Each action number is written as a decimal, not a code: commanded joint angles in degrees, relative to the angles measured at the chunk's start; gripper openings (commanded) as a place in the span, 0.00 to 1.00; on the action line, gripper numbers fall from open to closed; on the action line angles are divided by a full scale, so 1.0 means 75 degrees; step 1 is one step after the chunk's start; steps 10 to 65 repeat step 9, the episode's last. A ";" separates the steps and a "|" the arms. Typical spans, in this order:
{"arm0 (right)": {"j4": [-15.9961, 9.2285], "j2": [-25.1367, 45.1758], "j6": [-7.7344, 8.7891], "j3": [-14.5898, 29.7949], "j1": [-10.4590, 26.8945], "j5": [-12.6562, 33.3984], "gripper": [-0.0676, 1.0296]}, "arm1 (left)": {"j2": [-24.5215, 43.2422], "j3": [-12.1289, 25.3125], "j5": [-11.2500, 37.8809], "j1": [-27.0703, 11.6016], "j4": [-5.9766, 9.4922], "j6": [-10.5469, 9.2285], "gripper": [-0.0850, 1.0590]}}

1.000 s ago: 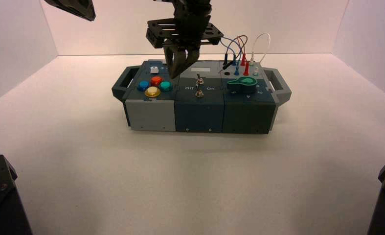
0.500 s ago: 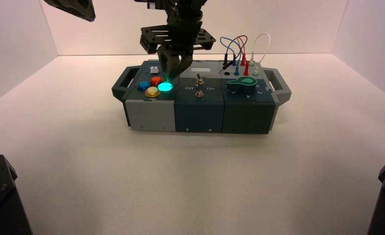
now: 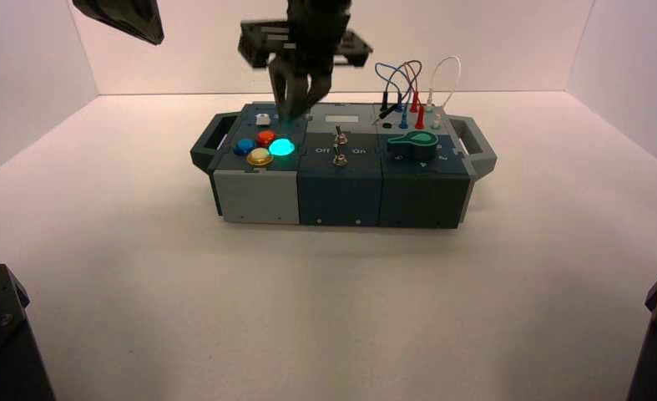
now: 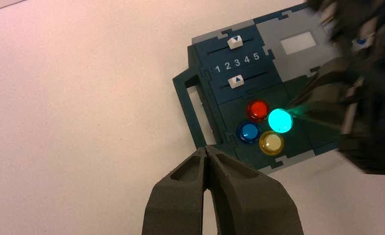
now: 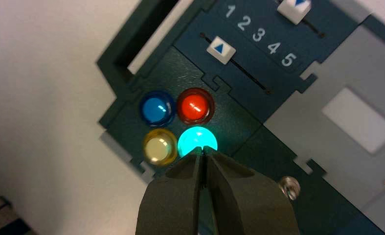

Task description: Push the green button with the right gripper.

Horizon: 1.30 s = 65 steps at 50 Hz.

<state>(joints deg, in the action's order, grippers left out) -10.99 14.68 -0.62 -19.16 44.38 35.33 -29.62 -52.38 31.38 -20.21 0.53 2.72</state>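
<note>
The green button [image 3: 281, 148] glows bright teal on the left block of the box [image 3: 341, 188], beside its red [image 3: 265, 137], blue [image 3: 244, 146] and yellow [image 3: 260, 156] neighbours. My right gripper [image 3: 290, 119] is shut and hangs tip-down just above and behind the button. In the right wrist view its fingertips [image 5: 202, 151] meet at the edge of the lit green button [image 5: 196, 139]. The button also shows lit in the left wrist view [image 4: 280, 120]. My left gripper [image 3: 124, 15] is shut and empty, parked high at the far left [image 4: 207, 150].
Two white sliders [image 5: 221, 49] flank the numbers 1 to 5 behind the buttons. Two toggle switches [image 3: 339, 146] stand on the middle block. A green teardrop knob [image 3: 416, 142] and plugged wires [image 3: 408, 83] are on the right block. Handles jut from both ends.
A second ago the button was dark and my right gripper hung right of it. It then came down on the button, which lit, and has now lifted slightly; the button stays lit.
</note>
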 commanded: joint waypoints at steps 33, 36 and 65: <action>-0.0059 -0.0410 -0.0035 -0.0082 0.0070 0.0387 0.04 | 0.0082 0.0270 -0.0023 0.0035 -0.0035 0.0059 0.05; -0.0059 -0.0410 -0.0035 -0.0082 0.0070 0.0387 0.04 | 0.0082 0.0270 -0.0023 0.0035 -0.0035 0.0059 0.05; -0.0059 -0.0410 -0.0035 -0.0082 0.0070 0.0387 0.04 | 0.0082 0.0270 -0.0023 0.0035 -0.0035 0.0059 0.05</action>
